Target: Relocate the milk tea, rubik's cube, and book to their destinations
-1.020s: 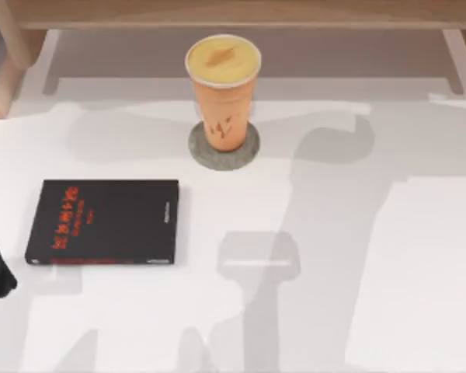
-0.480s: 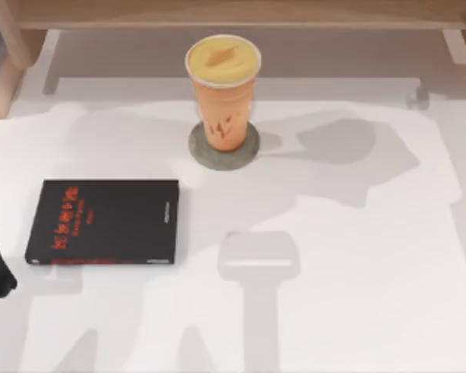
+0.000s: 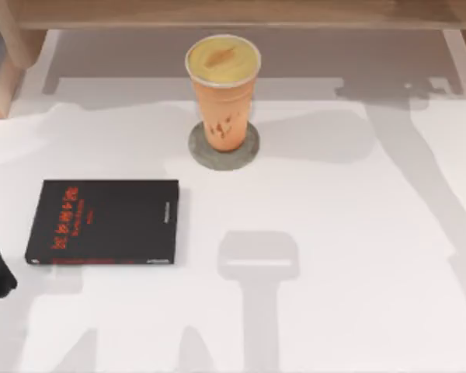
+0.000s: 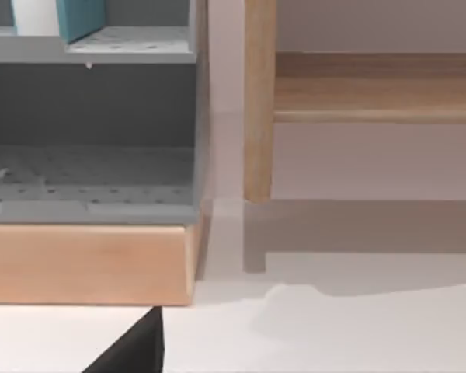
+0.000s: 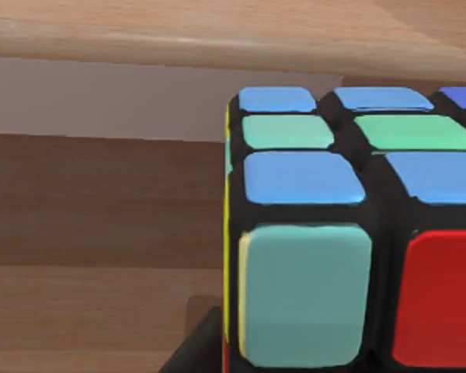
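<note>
Milk tea (image 3: pixel 222 93) upright on round grey coaster (image 3: pixel 224 146), desk (image 3: pixel 334 233) rear centre. Rubik's cube (image 5: pixel 349 233) close before right wrist camera, wooden shelf (image 5: pixel 101 210) behind. Black book (image 3: pixel 103 222) flat at desk left. Finger state, both arms: cannot tell.

arm shadow | slid off table (image 3: pixel 357 233) centre → right/rear edge
</note>
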You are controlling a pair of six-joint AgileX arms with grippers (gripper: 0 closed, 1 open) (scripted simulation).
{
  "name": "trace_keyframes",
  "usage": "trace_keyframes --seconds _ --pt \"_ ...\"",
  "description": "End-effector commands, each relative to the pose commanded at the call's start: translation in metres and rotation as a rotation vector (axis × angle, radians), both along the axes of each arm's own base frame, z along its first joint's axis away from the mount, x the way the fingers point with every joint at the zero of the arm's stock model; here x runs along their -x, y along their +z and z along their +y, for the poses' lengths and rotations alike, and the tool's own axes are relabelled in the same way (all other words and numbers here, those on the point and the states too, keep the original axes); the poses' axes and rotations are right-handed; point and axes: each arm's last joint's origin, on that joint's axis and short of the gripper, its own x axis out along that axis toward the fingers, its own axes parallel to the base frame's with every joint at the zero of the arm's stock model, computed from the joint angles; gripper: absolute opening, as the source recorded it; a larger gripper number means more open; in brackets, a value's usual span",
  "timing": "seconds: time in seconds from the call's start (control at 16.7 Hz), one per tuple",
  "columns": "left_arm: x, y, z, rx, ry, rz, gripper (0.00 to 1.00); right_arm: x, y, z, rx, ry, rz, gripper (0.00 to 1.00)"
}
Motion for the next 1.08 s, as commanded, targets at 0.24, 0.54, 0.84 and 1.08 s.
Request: trace_keyframes --seconds 0.24,0.54,0.84,1.08 --pt "0.000 0.000 0.000 0.000 0.000 0.000 1.00 0.002 0.011 0.027 -0.054 0.054 -0.231 0.00" --pt "0.000 0.000 0.000 0.000 0.000 0.000 1.00 -0.004 0.014 0.038 -0.079 0.066 -0.337 0.00" --pt "0.000 0.000 0.000 0.000 0.000 0.000 1.00 -0.003 0.016 0.037 -0.082 0.063 -0.342 0.00" --pt "0.000 0.000 0.000 0.000 0.000 0.000 1.00 -0.011 0.030 0.047 -0.098 0.089 -0.407 0.00"
